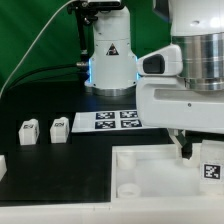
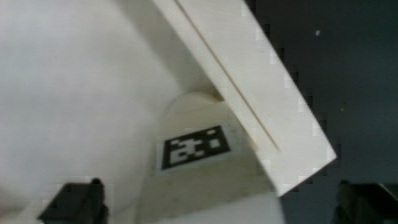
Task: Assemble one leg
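Observation:
The large white panel (image 1: 160, 170) lies at the front right of the exterior view. A leg with a square tag (image 1: 212, 167) stands on it near the exterior view's right edge. My gripper (image 1: 185, 150) hangs over the panel with that leg between its fingers. In the wrist view the tagged leg (image 2: 196, 147) leans against the panel's raised rim (image 2: 249, 80). It lies between my dark fingertips (image 2: 75, 200), which stand wide apart and do not touch it. My gripper (image 2: 219, 205) is open and empty. Two more legs (image 1: 28, 131) (image 1: 58, 127) stand on the dark table at the left.
The marker board (image 1: 117, 119) lies flat in the middle, in front of the robot's white base (image 1: 110, 55). Another white part (image 1: 2, 165) shows at the exterior view's left edge. The arm's white body (image 1: 190, 80) fills the upper right.

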Robot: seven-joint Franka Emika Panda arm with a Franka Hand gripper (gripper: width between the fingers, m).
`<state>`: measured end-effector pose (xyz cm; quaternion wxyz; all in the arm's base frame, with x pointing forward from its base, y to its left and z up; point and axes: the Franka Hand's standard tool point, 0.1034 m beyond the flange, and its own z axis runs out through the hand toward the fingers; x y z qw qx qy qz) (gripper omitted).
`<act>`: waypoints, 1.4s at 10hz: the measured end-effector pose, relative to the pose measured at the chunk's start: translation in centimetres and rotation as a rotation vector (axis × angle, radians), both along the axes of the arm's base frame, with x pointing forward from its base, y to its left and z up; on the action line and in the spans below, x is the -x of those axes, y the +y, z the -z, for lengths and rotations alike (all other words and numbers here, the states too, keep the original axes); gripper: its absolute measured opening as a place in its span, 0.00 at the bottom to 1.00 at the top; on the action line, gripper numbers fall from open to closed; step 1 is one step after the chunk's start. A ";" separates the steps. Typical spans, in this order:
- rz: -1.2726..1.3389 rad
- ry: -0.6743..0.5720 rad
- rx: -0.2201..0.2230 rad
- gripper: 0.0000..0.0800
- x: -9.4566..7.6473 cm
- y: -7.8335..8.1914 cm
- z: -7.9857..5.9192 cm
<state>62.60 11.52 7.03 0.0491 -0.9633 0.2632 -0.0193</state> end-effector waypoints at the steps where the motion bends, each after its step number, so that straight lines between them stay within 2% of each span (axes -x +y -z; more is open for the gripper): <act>1: -0.140 -0.031 0.014 0.81 -0.2 -0.5 0.0; 2: -0.128 -0.030 0.012 0.81 -0.2 -0.5 0.1; 3: -0.128 -0.029 0.012 0.64 -0.2 -0.5 0.1; 4: -0.102 -0.027 0.008 0.64 -0.2 -0.5 0.2; 5: 0.036 -0.015 -0.007 0.47 -0.1 -0.4 0.2; 6: 0.084 -0.011 -0.011 0.36 -0.1 -0.4 0.2; 9: 0.406 0.022 -0.041 0.36 -0.2 -0.5 0.3; 13: 1.033 0.128 -0.158 0.36 0.0 -0.4 0.3; 14: 1.138 0.144 -0.169 0.36 0.0 -0.4 0.3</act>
